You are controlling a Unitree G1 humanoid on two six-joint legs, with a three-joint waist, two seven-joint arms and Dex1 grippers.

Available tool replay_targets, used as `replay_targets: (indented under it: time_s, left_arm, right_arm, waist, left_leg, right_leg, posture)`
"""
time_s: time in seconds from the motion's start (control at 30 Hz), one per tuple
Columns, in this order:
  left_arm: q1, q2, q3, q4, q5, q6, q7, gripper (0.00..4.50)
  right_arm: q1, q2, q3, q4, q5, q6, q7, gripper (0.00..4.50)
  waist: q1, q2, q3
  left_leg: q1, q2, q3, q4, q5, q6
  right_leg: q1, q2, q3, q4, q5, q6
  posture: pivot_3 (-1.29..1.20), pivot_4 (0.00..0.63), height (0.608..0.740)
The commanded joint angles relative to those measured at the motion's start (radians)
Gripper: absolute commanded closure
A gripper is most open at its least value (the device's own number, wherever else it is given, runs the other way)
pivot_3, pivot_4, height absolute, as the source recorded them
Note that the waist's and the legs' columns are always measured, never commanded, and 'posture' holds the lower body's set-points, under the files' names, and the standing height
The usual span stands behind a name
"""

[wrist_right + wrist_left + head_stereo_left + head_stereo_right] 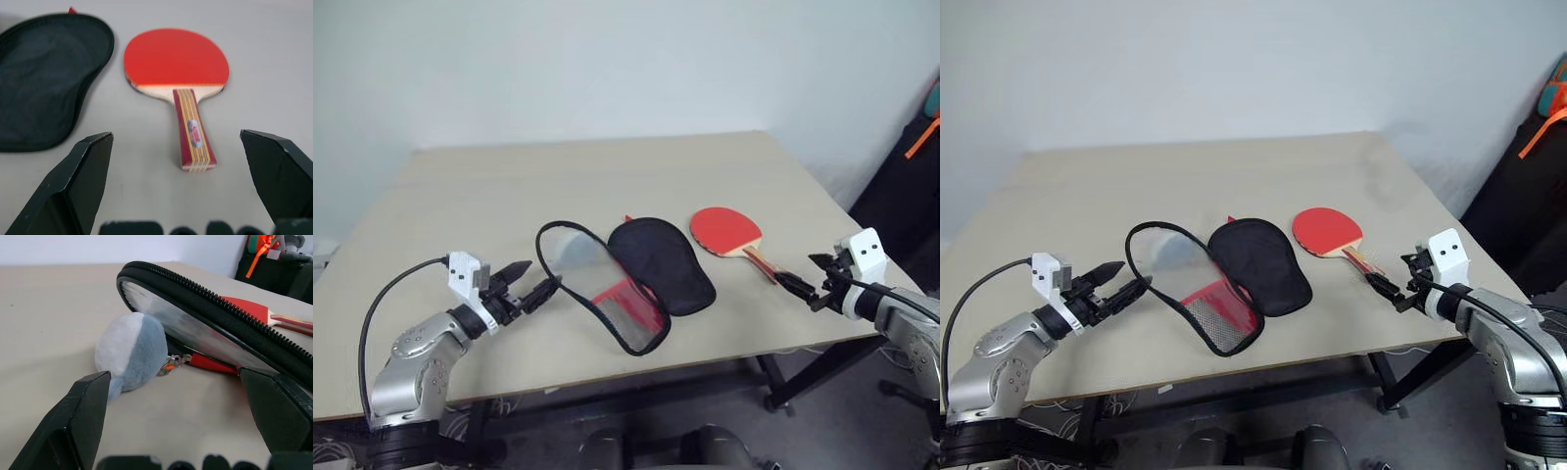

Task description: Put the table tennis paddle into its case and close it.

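Both hands hover low over the surface [607, 166], fingers spread and holding nothing. Left hand [530, 282] points right at the case [636, 274], just short of its raised, silvery-lined half. Right hand [801, 285] points left toward the table tennis paddle [732, 235], near its handle end. The paddle lies flat right of the case, handle toward the near right. A whitish round lump [131, 350] sits partly hidden under the lifted half.

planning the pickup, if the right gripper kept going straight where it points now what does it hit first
Most likely the paddle: its handle end lies dead ahead between the open right gripper fingers, with bare table before it. Depth is hard to judge.
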Motion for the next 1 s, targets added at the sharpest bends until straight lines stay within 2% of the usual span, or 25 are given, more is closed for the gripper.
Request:
replay_targets:
  time_s: [0.03, 0.27, 0.57, 0.73, 1.0]
  left_arm:
    - [0.006, 0.029, 0.064, 0.004, 0.000, -0.052, -0.010, 0.05]
    - [0.052, 0.068, 0.132, -0.014, -0.032, -0.071, -0.048, 0.05]
    - [0.177, 0.098, 0.245, -0.144, -0.127, -0.037, -0.094, 0.05]
    - [0.166, 0.136, 0.269, -0.235, -0.191, 0.016, -0.089, 0.05]
    - [0.138, 0.180, 0.272, -0.268, -0.217, 0.029, -0.103, 0.05]
  right_arm:
    - [-0.068, 0.023, 0.004, -0.011, 0.004, 0.029, -0.038, 0.00]
    - [-0.141, 0.020, 0.041, 0.012, 0.010, 0.076, -0.016, 0.00]
    - [-0.172, -0.018, 0.089, 0.047, -0.006, 0.054, 0.070, 0.00]
    - [-0.260, -0.039, 0.131, 0.113, -0.011, 0.068, 0.118, 0.00]
    - [-0.344, -0.089, 0.155, 0.136, -0.002, 0.068, 0.224, 0.00]
  waist:
    - [0.000, 0.000, 0.000]
    - [0.003, 0.000, 0.000]
    - [0.002, 0.001, 0.000]
    - [0.001, 0.001, 0.001]
    - [0.001, 0.001, 0.000]
  left_leg:
    - [0.000, 0.000, 0.000, 0.000, 0.000, 0.000]
    - [-0.001, 0.000, 0.001, 0.000, 0.000, 0.000]
    - [-0.001, 0.000, 0.001, 0.000, 0.000, 0.000]
    - [-0.001, 0.000, 0.001, 0.000, 0.000, 0.000]
    - [-0.001, 0.000, 0.004, -0.001, 0.003, -0.005]
  right_leg:
    - [0.000, 0.000, 0.000, 0.000, 0.000, 0.000]
    - [-0.001, -0.001, 0.000, 0.000, -0.001, -0.001]
    - [-0.003, -0.001, 0.000, 0.000, -0.001, -0.001]
    - [-0.004, -0.001, 0.001, 0.000, -0.001, -0.001]
    - [-0.003, -0.001, 0.002, 0.001, 0.000, -0.001]
  posture:
    - [0.00, 0.000, 0.706]
    - [0.00, 0.000, 0.706]
    - [0.00, 0.000, 0.706]
    - [0.00, 0.000, 0.706]
    - [0.00, 0.000, 0.706]
